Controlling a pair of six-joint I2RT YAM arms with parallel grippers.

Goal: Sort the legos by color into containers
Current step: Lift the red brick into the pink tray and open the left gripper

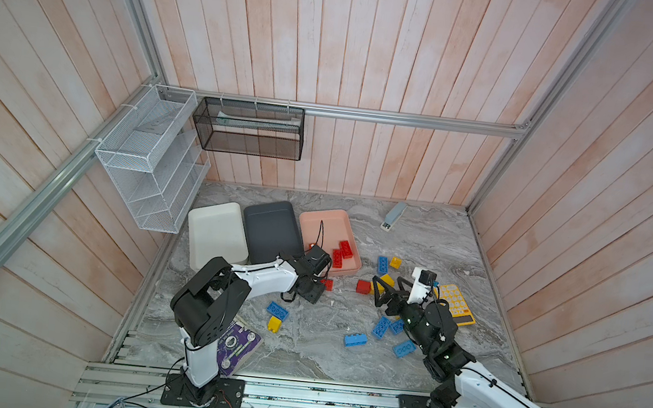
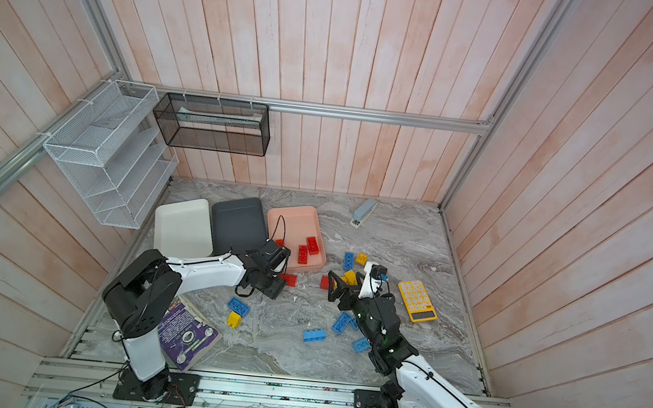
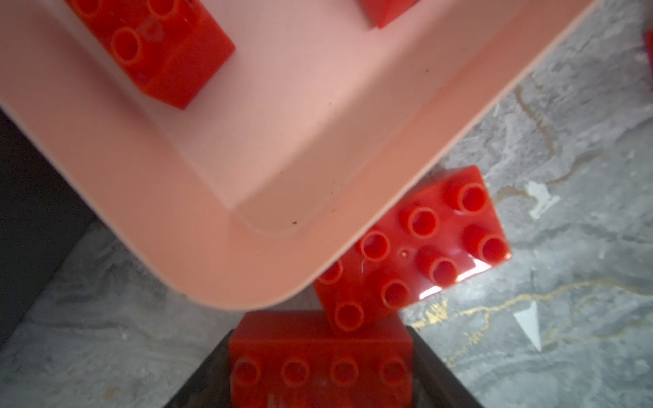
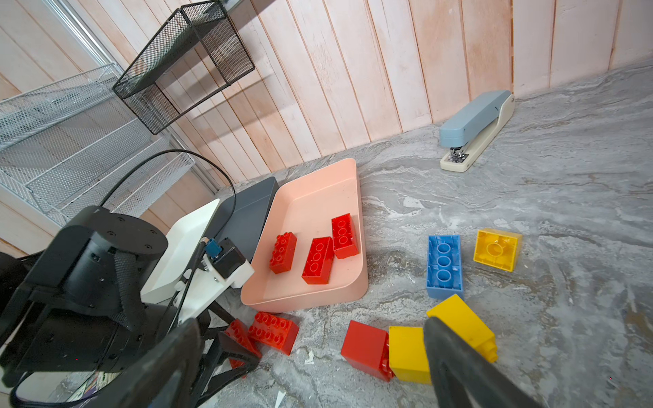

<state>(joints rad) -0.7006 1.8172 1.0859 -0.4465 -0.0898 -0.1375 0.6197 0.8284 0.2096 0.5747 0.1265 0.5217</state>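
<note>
Marble tabletop (image 1: 312,350); left claw (image 3: 319,385) clamped on red brick (image 3: 318,335) beside pink tray (image 3: 247,261) holding reds (image 4: 318,259); right claw (image 1: 388,289) apart.

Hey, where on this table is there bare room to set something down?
Bare marble: front middle, between the book and the lone blue brick; back right, between stapler and calculator. The white tray and grey tray hold nothing. Crowded: bricks around the right pincer, and the pink tray's near corner, where the left pincer grips a red brick.
</note>
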